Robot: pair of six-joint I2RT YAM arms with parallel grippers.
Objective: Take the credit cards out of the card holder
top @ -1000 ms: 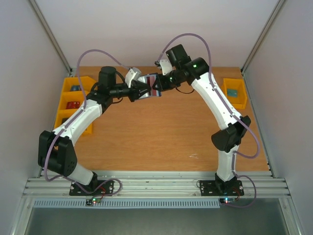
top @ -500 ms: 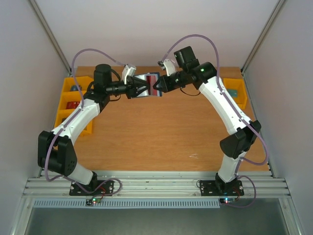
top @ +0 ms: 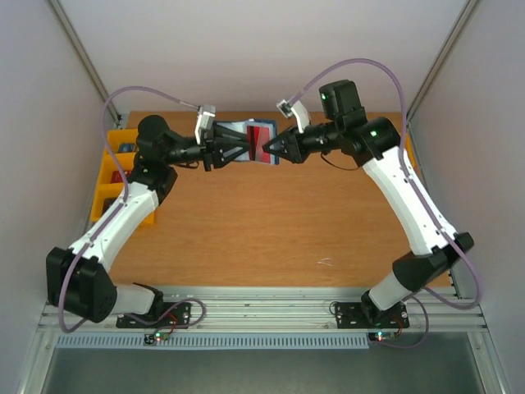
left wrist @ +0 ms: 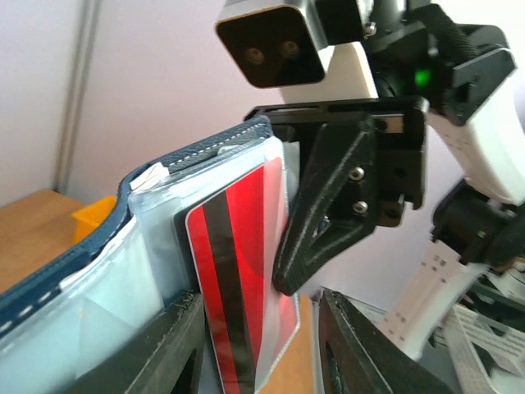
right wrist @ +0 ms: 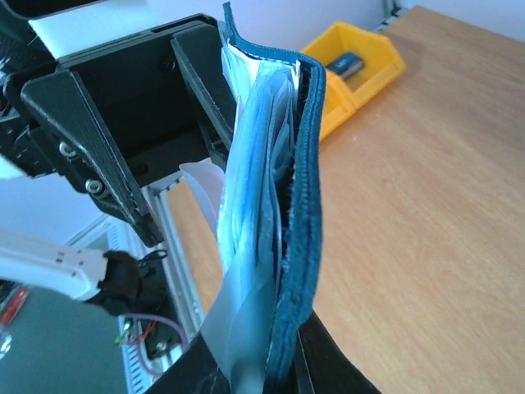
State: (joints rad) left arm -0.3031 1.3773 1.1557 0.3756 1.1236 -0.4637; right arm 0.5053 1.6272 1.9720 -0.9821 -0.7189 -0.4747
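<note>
- Likely slip: the card holder [right wrist: 302, 205] hangs in the air on one pinch alone, so a tug on a card could twist it loose and drop it to the table [top: 271, 222] well below
- Likely jam: one finger [left wrist: 328, 205] of the right gripper [top: 275, 148] presses on the red credit card [left wrist: 242, 279], which may pin the card in the holder when it is pulled
- The right gripper is clamped on the card holder's right end, with the holder standing on edge between its jaws
- The left gripper [top: 220, 148] sits at the card holder's left end with its jaws spread and gripping nothing
- The red credit card, with its dark stripe, lies against the card holder's clear inner sleeves, with its lower end between the left jaws
- I cannot tell how far out of its sleeve the card is; no other card shows
</note>
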